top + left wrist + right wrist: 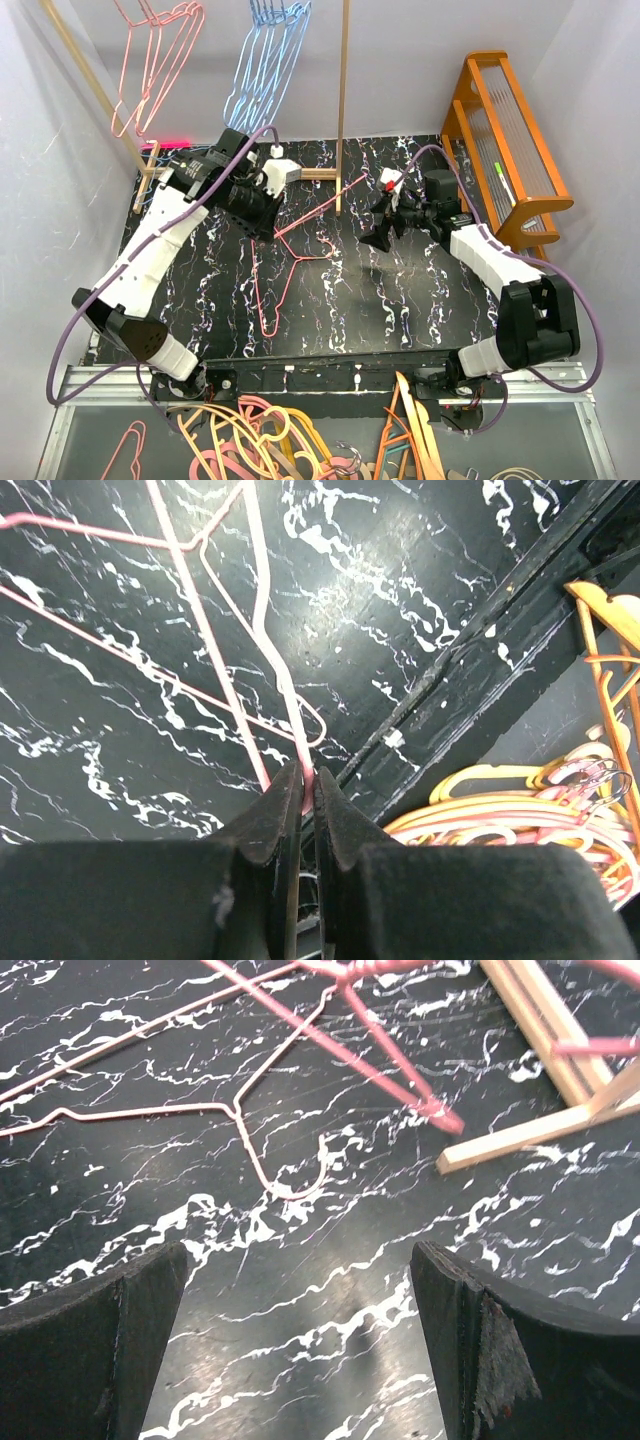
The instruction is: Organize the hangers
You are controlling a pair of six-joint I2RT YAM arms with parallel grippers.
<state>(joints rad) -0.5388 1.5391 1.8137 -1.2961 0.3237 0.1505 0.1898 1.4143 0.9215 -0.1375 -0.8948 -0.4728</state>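
Now, my left hand [308,780] clamped on a pink hanger [283,685], my right hand [297,1260] spread wide over the counter [330,1350], a second hanger [150,1112] lying just ahead.

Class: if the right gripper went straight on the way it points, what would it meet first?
The right gripper would probably meet the bare marbled tabletop, just short of the hook of the pink hanger; depth is unclear.

Glossy marbled tabletop [400,290]; thin, seemingly coated wire hangers [400,1057].
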